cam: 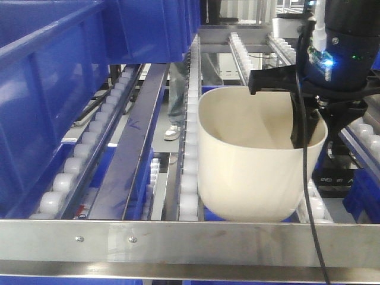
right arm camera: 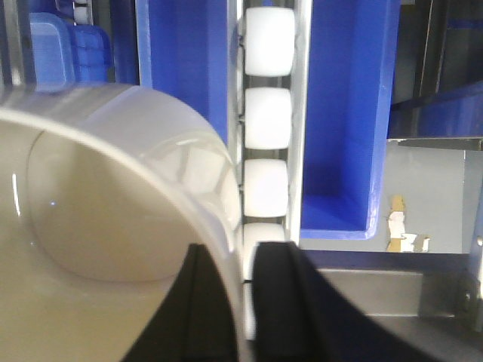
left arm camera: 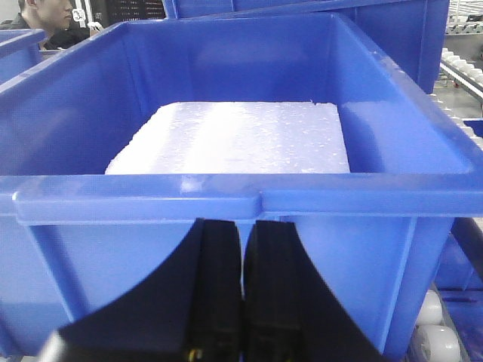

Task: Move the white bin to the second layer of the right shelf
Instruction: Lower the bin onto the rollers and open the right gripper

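Observation:
The white bin (cam: pixel 255 172) stands upright on the sloped roller rack level (cam: pixel 189 136), close behind the front steel rail. My right gripper (cam: pixel 307 135) comes down over the bin's right rim, with one finger inside and one outside, closed on the wall. In the right wrist view the bin (right arm camera: pixel 113 226) fills the left, and my right gripper (right arm camera: pixel 240 256) straddles its rim beside a row of white rollers (right arm camera: pixel 268 121). My left gripper (left arm camera: pixel 243 226) is shut and empty, just in front of a blue crate (left arm camera: pixel 226 197).
The blue crate holds a white foam slab (left arm camera: pixel 241 136). Large blue crates (cam: pixel 41 89) crowd the rack's left lane. A steel front rail (cam: pixel 190 240) crosses the rack's near edge. A person's legs (cam: pixel 176 101) stand behind the rack.

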Available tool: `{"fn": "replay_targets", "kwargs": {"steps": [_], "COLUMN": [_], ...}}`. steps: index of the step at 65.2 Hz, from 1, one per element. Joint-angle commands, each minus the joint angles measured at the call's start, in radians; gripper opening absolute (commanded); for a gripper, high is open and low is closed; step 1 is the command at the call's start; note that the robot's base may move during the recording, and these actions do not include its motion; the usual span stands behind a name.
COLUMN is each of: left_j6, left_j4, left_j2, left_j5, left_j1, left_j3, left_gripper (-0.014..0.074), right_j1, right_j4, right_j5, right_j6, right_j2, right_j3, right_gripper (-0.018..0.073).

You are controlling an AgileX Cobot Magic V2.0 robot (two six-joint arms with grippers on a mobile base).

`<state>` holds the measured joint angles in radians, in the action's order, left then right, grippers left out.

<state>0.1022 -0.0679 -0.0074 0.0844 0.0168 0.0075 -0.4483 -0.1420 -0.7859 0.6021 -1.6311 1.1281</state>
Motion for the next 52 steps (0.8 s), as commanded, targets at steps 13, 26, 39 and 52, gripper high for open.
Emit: {"fn": "replay_targets", "kwargs": {"steps": [13,26,39,52], "left_j6": [-0.003,-0.003,-0.003,-0.003], "left_j4": [-0.006,-0.006,-0.006,-0.006], "left_j2": [-0.013,-0.013,-0.013,-0.013], "left_j5": [-0.084,-0.084,-0.084,-0.084], "left_j1": [0.004,0.004,0.004,0.004], "left_j3": [0.037,0.037,0.037,0.037], "left_gripper": [0.0085,0.0085,0.0085,0.0085], "right_j1": [0.002,0.002,0.009,0.128], "right_j4": [-0.025,-0.01,0.057,0.197], "right_j5": [0.001,-0.087,-0.07,0.053], "right_j6": [-0.004,-0.089,-0.255,-0.45], "right_j2": [0.122,0.206,0.341,0.473], "right_j3": [0.036,0.035,-0.045,-0.232], "right_gripper": [0.0382,0.0382,0.0356,0.0132]}}
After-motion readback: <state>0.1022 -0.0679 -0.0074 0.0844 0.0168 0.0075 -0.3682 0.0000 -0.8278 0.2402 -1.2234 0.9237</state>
